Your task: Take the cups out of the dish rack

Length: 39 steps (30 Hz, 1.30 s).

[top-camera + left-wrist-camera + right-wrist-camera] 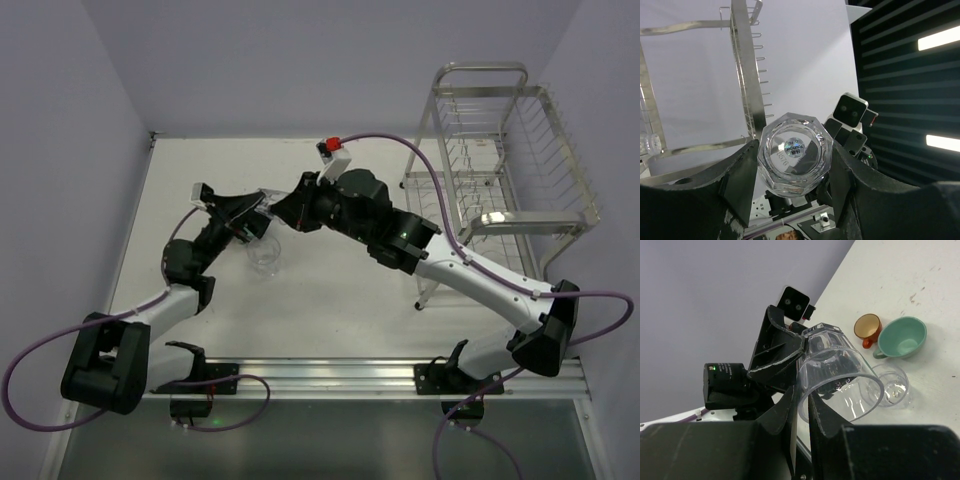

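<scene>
Step in hand: mid-air hand-over of the clear tumbler (774,167), above the bench (340,310) and well left of the dish rack (520,170).

Left gripper (792,175) clamps its faceted base. Right gripper (803,410) pinches the rim wall.

Next, I judge: one gripper lets go first, then set-down near the orange mug (867,326) and mint-green mug (902,337).

Round base sticker (794,147): print too small to read surely.
</scene>
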### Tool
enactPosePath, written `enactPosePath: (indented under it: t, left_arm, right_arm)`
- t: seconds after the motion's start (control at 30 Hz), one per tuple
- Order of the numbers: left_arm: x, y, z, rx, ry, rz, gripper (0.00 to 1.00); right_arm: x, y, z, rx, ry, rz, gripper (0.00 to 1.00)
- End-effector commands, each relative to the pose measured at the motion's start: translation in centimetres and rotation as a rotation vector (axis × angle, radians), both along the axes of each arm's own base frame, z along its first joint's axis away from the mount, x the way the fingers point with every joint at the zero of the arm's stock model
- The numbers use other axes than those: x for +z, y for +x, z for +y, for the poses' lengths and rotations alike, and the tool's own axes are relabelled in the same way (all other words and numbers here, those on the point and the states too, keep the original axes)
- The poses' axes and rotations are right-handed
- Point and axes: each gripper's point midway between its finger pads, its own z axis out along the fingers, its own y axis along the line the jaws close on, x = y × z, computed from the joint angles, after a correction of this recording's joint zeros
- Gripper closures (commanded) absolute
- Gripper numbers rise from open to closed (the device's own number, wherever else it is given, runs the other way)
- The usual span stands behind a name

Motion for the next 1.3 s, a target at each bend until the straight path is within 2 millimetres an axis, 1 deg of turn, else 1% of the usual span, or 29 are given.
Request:
enactPosePath:
  t: [0.0, 0.03, 0.1, 0.13, 0.23, 0.3, 0.33, 0.4, 0.43, 0.6, 0.63, 0.7, 0.73, 0.77, 0.8, 0.83, 0.87, 0.9, 0.93, 0.97, 1.0, 1.03, 1.07, 1.1, 1.13, 1.17, 1.2, 1.23, 1.27]
  left_arm:
    - [6.0, -8.7, 0.0, -0.189, -0.107, -0.359, 0.96]
    - [6.0, -8.9, 0.0, -0.189, -0.104, -0.363, 0.72]
    - [5.3, -8.9, -0.1, -0.180, -0.091, -0.355, 0.34]
    - [5.3, -8.9, -0.1, -0.173, -0.076, -0.366, 0.00]
    - [4.0, -7.8, -0.6, -0.158, 0.013, -0.347, 0.00]
    - [3.6, -7.4, -1.0, -0.140, 0.082, -0.380, 0.00]
    - [3.7, -6.6, -1.0, -0.127, 0.116, -0.368, 0.00]
    - [3.3, -6.0, -1.1, -0.100, 0.181, -0.391, 0.00]
    - [3.2, -5.3, -1.0, -0.087, 0.205, -0.369, 0.00]
    - [1.9, -4.1, -1.0, -0.064, 0.273, -0.340, 0.00]
    - [1.4, -3.8, -1.0, -0.060, 0.288, -0.314, 0.00]
    - [1.0, -3.2, -0.6, -0.030, 0.339, -0.330, 0.00]
    - [-0.1, -2.8, -0.6, -0.043, 0.374, -0.281, 0.00]
    - [-0.6, -2.4, -0.5, -0.027, 0.424, -0.300, 0.00]
    - [-0.1, -2.0, 0.2, 0.003, 0.450, -0.315, 0.00]
    - [-1.0, -1.4, 0.6, 0.010, 0.486, -0.272, 0.00]
    - [-1.6, -0.8, 1.0, 0.041, 0.555, -0.297, 0.00]
    - [-0.8, 0.0, 2.2, 0.091, 0.598, -0.309, 0.00]
    - [-2.6, 0.6, 2.9, 0.092, 0.648, -0.212, 0.00]
    - [-3.2, 1.4, 3.8, 0.143, 0.727, -0.227, 0.00]
    - [-3.2, 2.3, 5.5, 0.207, 0.771, -0.206, 0.00]
    - [-3.3, 2.7, 6.4, 0.227, 0.815, -0.159, 0.00]
    - [-3.7, 3.5, 7.7, 0.291, 0.896, -0.159, 0.00]
    - [-3.8, 4.2, 9.1, 0.335, 0.937, -0.129, 0.00]
    - [-3.9, 4.7, 10.5, 0.382, 0.989, -0.058, 0.00]
    - [-4.4, 5.1, 11.4, 0.406, 1.047, -0.047, 0.00]
    - [-4.3, 5.5, 12.5, 0.444, 1.079, -0.018, 0.00]
    - [-4.3, 5.9, 14.2, 0.515, 1.131, 0.046, 0.00]
    - [-4.5, 6.1, 15.1, 0.545, 1.172, 0.071, 0.00]
  right_arm:
    - [1.9, 2.3, -0.2, -0.081, -0.001, -0.084, 1.00]
    - [2.0, 2.3, 0.0, -0.081, 0.000, -0.083, 1.00]
    - [1.9, 2.4, -0.1, -0.086, -0.013, -0.082, 1.00]
    - [2.2, 2.6, -0.2, -0.093, -0.012, -0.085, 1.00]
    - [2.0, 2.5, -0.4, -0.094, -0.032, -0.084, 1.00]
    - [1.8, 2.4, -0.6, -0.093, -0.047, -0.079, 1.00]
    - [2.1, 2.3, -0.6, -0.090, -0.049, -0.079, 1.00]
    - [1.7, 2.2, -0.9, -0.091, -0.071, -0.069, 1.00]
    - [1.8, 2.2, -0.9, -0.092, -0.073, -0.072, 1.00]
    - [1.8, 2.0, -1.2, -0.090, -0.079, -0.069, 1.00]
    - [2.2, 1.9, -1.3, -0.090, -0.073, -0.074, 1.00]
    - [2.2, 2.1, -1.6, -0.107, -0.085, -0.075, 1.00]
    - [2.5, 2.2, -1.9, -0.117, -0.094, -0.081, 1.00]
    - [2.6, 2.3, -2.1, -0.125, -0.102, -0.087, 1.00]
    - [2.7, 2.6, -2.4, -0.144, -0.113, -0.092, 1.00]
    - [3.0, 2.8, -2.7, -0.154, -0.121, -0.102, 1.00]
    - [2.8, 2.8, -3.0, -0.161, -0.139, -0.097, 1.00]
    - [2.7, 2.9, -3.1, -0.168, -0.150, -0.101, 1.00]
    - [3.1, 3.1, -3.4, -0.183, -0.159, -0.117, 1.00]
    - [2.8, 3.1, -3.6, -0.188, -0.180, -0.111, 1.00]
    - [2.6, 3.2, -3.8, -0.193, -0.198, -0.109, 1.00]
    - [2.3, 3.4, -3.8, -0.193, -0.229, -0.109, 1.00]
    - [2.1, 3.6, -3.6, -0.189, -0.247, -0.106, 1.00]
    - [2.9, 3.7, -3.5, -0.189, -0.247, -0.115, 1.00]
    - [2.1, 3.6, -3.4, -0.174, -0.289, -0.103, 1.00]
    - [0.8, 4.1, -2.6, -0.160, -0.329, -0.088, 1.00]
    - [1.6, 4.3, -2.3, -0.155, -0.326, -0.092, 1.00]
    - [0.7, 4.2, -2.1, -0.138, -0.368, -0.083, 1.00]
    - [-0.9, 4.5, -0.9, -0.106, -0.408, -0.064, 1.00]
